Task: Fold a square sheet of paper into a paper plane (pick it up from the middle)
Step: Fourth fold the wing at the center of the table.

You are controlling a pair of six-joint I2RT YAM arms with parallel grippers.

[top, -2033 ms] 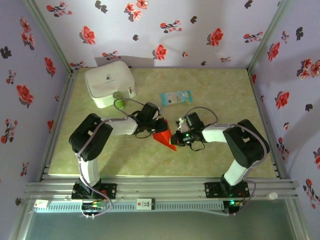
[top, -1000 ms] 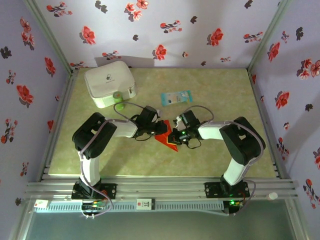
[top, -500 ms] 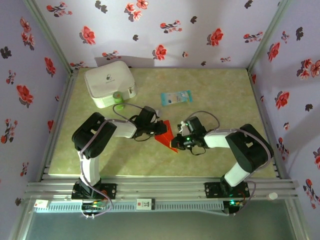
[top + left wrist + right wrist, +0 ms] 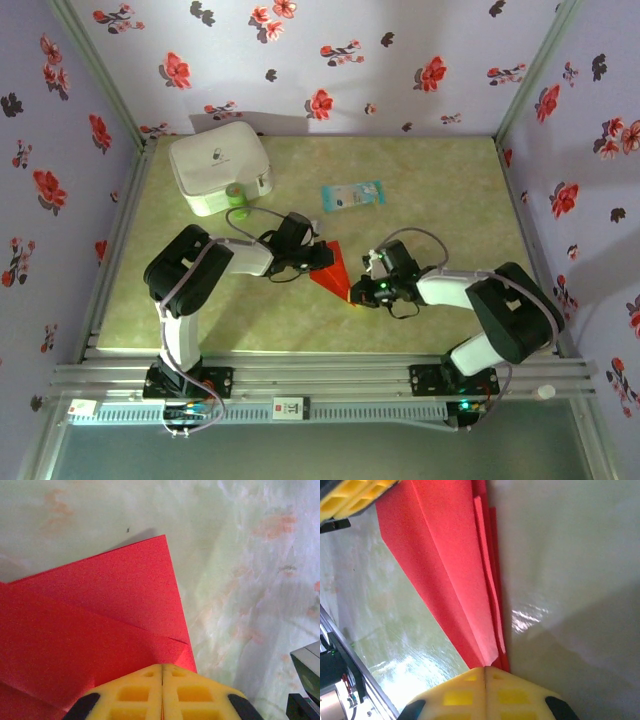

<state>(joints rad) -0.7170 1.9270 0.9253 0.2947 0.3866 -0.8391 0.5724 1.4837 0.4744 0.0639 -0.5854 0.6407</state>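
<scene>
Top view: the red paper (image 4: 333,270) lies folded on the tabletop (image 4: 450,200). The left tool (image 4: 317,257) and right tool (image 4: 358,293) are both pressed together, each tip touching the paper.

Lilac walls (image 4: 330,60) printed with red and dark flowers enclose a pale green marbled surface (image 4: 450,190); an aluminium rail (image 4: 330,375) lines its near edge.
</scene>
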